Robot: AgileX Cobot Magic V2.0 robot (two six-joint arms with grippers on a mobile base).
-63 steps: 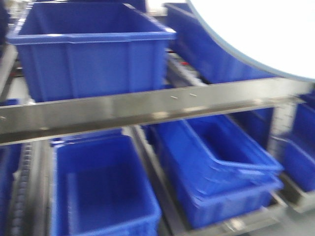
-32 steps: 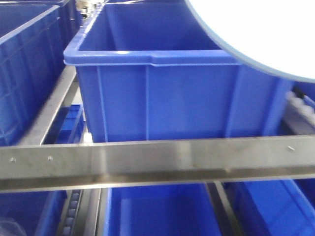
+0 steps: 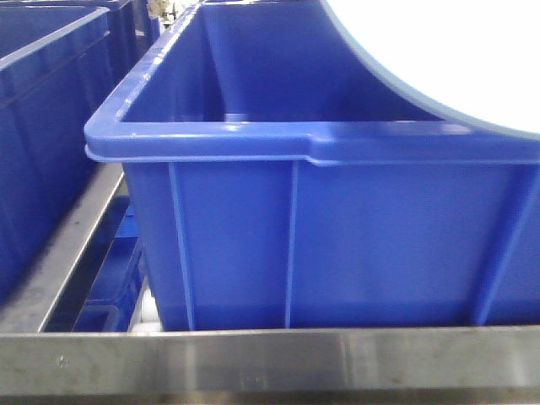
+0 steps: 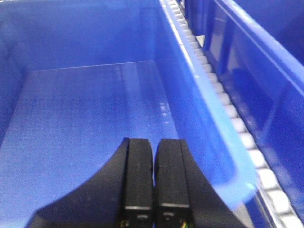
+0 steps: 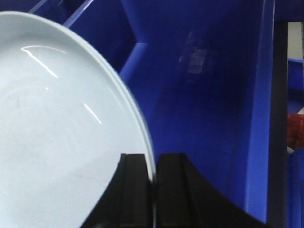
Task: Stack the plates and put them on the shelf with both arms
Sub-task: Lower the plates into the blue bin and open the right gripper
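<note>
A glossy pale plate (image 5: 57, 128) fills the left of the right wrist view, and my right gripper (image 5: 154, 164) is shut on its rim, one finger on each face. The plate (image 3: 456, 59) also shows at the top right of the front view, hanging over a blue crate (image 3: 321, 236). Whether one plate or two are held cannot be told. My left gripper (image 4: 154, 149) is shut with nothing between its fingers, above the floor of a blue crate (image 4: 90, 109). The shelf's grey steel rail (image 3: 270, 363) runs along the bottom of the front view.
Another blue crate (image 3: 42, 126) stands on the shelf at the left, with lower crates (image 3: 105, 295) visible through the gap. A white roller track (image 4: 228, 109) and a further blue crate (image 4: 256, 61) lie right of the left gripper. The crate's walls (image 5: 256, 118) stand close to the plate.
The front view has closed in on the shelf: the steel rail dropped from mid-frame to the bottom edge and the upper crate grew larger. The plate stays at the top right.
</note>
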